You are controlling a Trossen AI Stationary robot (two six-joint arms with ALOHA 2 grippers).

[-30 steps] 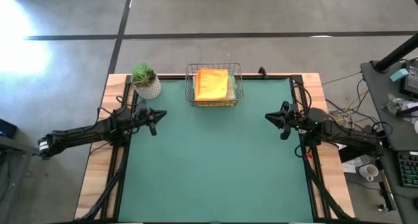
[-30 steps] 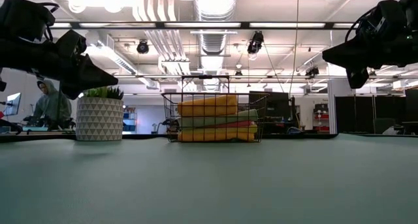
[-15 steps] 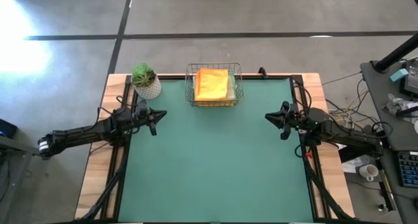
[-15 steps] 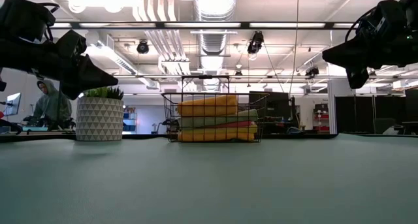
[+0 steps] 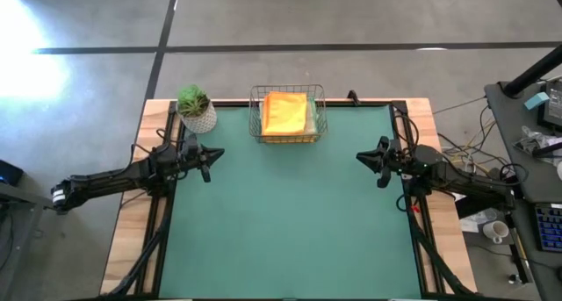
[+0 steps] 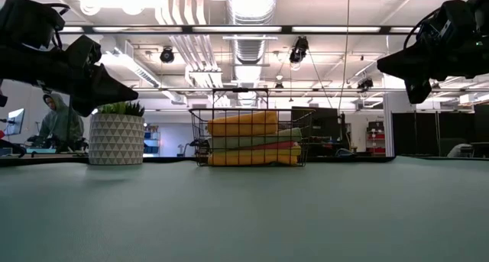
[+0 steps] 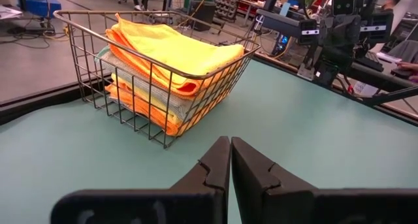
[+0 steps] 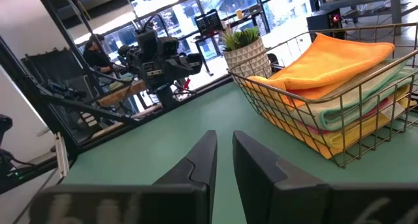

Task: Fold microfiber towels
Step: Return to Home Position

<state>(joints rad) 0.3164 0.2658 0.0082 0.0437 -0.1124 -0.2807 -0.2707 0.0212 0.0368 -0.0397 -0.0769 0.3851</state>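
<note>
**Evidently folding is finished; only the home pose remains**

All the microfiber towels [image 5: 285, 113] that can be seen lie folded and stacked inside the wire basket [image 5: 287, 140], which stands at the far edge of the table [image 5: 290, 231], about midway across. An orange one is on top. In the low view, pale green, pink and yellow-orange layers show through the wire below it (how many cloths that makes cannot be counted for sure). No cloth lies loose on the green surface. A small potted plant [image 5: 195, 108] stands just left of the basket.

The left end effector [image 7: 230, 145] hangs above the left edge of the table, near the plant, pointing inward. Its fingers are pressed together on nothing. The right end effector [image 8: 225, 143] hangs above the right edge, facing the left one from well apart. Its fingers are drawn close with a thin slit between them, and they too hold nothing. Both are raised clear of the surface in the low view.

Judging by this, the step in hand is the return to rest and the task itself looks essentially complete. The next move should call for very little. The arms settle into their parked posture with fingers closed, away from the basket rim and the plant. No grasp needs lining up.
</note>
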